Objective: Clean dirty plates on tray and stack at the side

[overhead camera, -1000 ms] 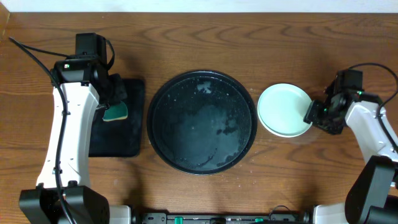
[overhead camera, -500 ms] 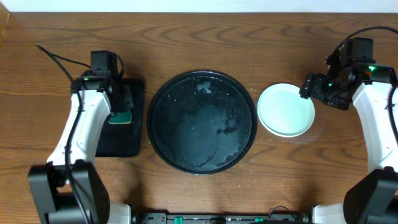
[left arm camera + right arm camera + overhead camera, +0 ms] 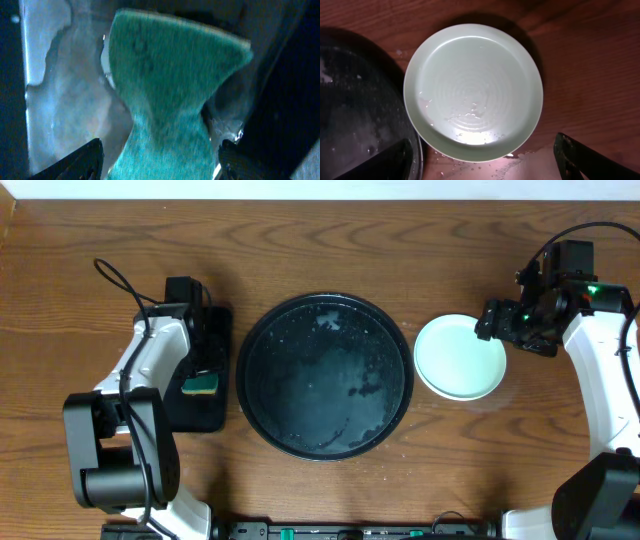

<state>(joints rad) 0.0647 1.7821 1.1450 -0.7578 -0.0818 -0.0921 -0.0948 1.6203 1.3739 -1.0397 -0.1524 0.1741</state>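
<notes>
The plates (image 3: pixel 460 357) are located on the wooden surface (image 3: pixel 330 240), just to the right of the tray (image 3: pixel 325 298). Only the uppermost plate, pale mint in colour, is exposed; the number beneath it cannot be determined. Water droplets are seen on its near half, and a wet patch (image 3: pixel 525 159) is seen on the surface at its near edge. Whether the plate rim touches the tray rim cannot be determined.

The tray is positioned at the centre of the surface. Its glossy black floor is marked with droplets and pale smears.

The right tool (image 3: pixel 488 322) is held above the far right edge of the plates. In the right wrist view, its fingers (image 3: pixel 395 160) are set wide apart, one at each side of the plate's near edge, with nothing gripped between them.

A rectangular tray (image 3: pixel 185 415), also black, is placed just to the left of the round tray. The left tool (image 3: pixel 203 368) is positioned over it and is letting go of a green sponge (image 3: pixel 165 100), which has a narrow waist between the two open fingers. A yellow layer is visible on the sponge in the overhead view. The floor of the rectangular tray beneath the sponge is wet and reflective.

The two tools are well apart, one on each side of the round tray.
</notes>
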